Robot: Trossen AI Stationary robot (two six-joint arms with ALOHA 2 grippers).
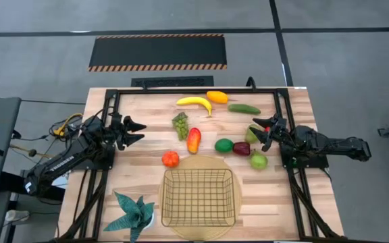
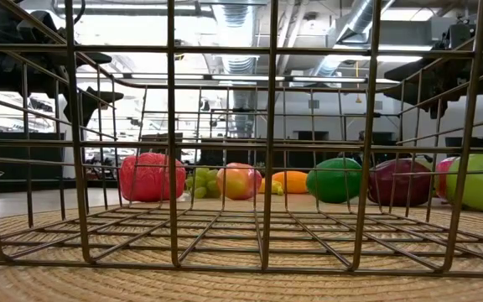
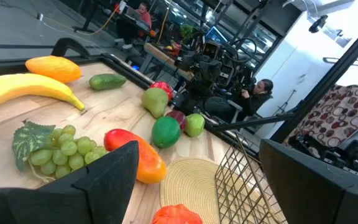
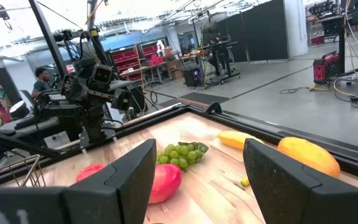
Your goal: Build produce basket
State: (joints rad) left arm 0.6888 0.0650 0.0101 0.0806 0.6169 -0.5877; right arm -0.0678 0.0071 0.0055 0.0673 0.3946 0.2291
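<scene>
The dark wire basket (image 1: 198, 197) stands with nothing in it on a round tan mat (image 1: 238, 177) at the near middle of the table. The produce lies on the bare wood beyond it: banana (image 1: 194, 102), yellow-orange fruit (image 1: 217, 96), cucumber (image 1: 244, 108), grapes (image 1: 180, 125), red-orange mango (image 1: 194, 140), tomato (image 1: 171, 159), lime (image 1: 224, 145), dark red apple (image 1: 241, 148), green apple (image 1: 258, 160) and pear (image 1: 251, 135). My left gripper (image 1: 141, 131) hovers open at the table's left. My right gripper (image 1: 257, 131) hovers open at the right, above the pear.
A teal leafy plant (image 1: 134, 214) stands at the near left corner. A black frame rail (image 1: 194, 90) runs round the table's far and side edges. Bare wood lies between my left gripper and the grapes. In the low view the basket's wire wall (image 2: 271, 151) fills the picture.
</scene>
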